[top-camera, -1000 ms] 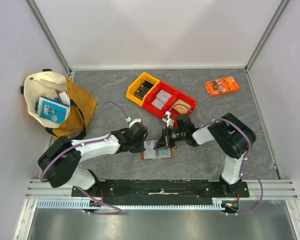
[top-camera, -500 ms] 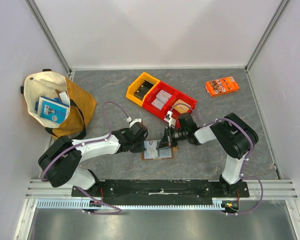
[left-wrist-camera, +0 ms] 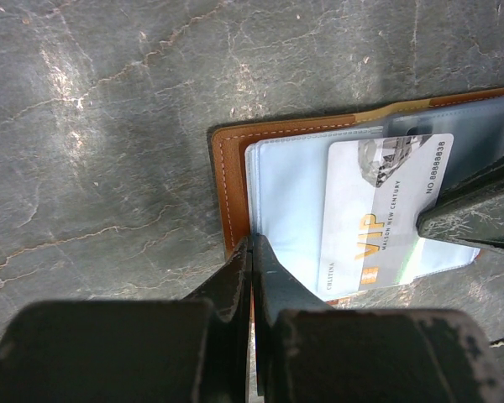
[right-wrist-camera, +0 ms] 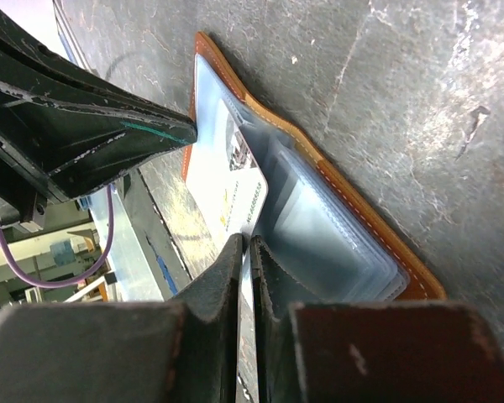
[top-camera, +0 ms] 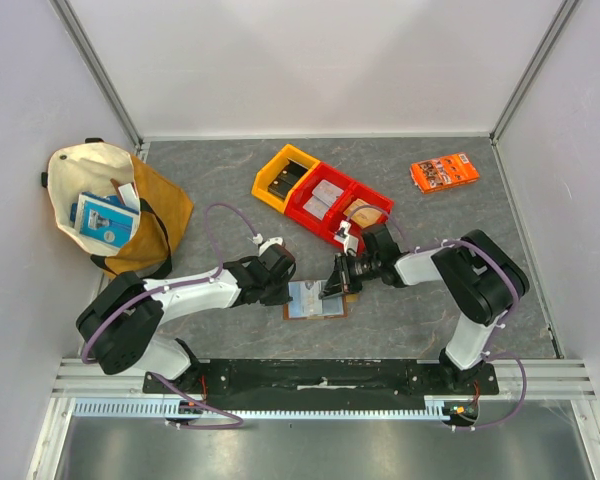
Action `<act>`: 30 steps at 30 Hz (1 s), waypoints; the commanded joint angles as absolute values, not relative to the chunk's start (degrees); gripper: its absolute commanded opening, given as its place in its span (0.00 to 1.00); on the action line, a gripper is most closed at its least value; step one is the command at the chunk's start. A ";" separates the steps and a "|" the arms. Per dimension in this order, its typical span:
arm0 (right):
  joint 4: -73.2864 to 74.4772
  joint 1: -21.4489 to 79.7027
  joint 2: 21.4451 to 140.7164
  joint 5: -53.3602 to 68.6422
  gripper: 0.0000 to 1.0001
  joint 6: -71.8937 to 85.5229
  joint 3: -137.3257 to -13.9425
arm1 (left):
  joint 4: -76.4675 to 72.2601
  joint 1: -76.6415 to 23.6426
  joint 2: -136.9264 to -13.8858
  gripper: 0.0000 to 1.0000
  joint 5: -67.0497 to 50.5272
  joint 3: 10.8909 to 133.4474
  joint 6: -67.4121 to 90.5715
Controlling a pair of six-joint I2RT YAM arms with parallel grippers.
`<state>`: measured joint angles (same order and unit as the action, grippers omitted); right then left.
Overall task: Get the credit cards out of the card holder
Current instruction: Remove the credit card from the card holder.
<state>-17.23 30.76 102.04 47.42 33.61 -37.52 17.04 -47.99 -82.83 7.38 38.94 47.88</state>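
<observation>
The brown card holder [top-camera: 311, 309] lies open on the grey table between my two arms, its pale blue plastic sleeves [left-wrist-camera: 286, 193] facing up. A grey-white credit card [left-wrist-camera: 378, 210] printed "VIP" sticks partway out of a sleeve. My left gripper [left-wrist-camera: 252, 243] is shut, its tips resting on the holder's left edge where the leather [left-wrist-camera: 227, 168] meets the sleeves. My right gripper [right-wrist-camera: 245, 243] is shut on the credit card [right-wrist-camera: 227, 185], pinching its edge. Whether the sleeves hold other cards does not show.
A yellow bin [top-camera: 283, 176] and two red bins [top-camera: 340, 205] stand just behind the holder. An orange printed packet [top-camera: 445, 172] lies at the back right. A cream and mustard tote bag [top-camera: 110, 205] with a blue box sits at the left.
My right gripper has shifted a little to the right, away from the left gripper, with the card in its tips. The left arm and the holder have stayed put.
</observation>
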 commanded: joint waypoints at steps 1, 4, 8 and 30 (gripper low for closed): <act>-13.88 30.41 100.63 44.74 0.19 31.64 -38.23 | 23.73 -48.08 -85.87 0.02 8.53 35.07 45.44; -15.38 30.41 101.77 44.39 0.28 33.31 -39.20 | 23.47 -48.08 -85.52 0.02 8.44 34.98 45.35; -15.91 30.41 103.88 44.04 0.34 33.93 -41.22 | 23.29 -48.16 -85.60 0.02 8.26 34.98 45.18; -14.67 24.97 95.64 40.43 0.00 33.04 -35.61 | 22.06 -48.08 -84.12 0.02 8.08 33.93 45.53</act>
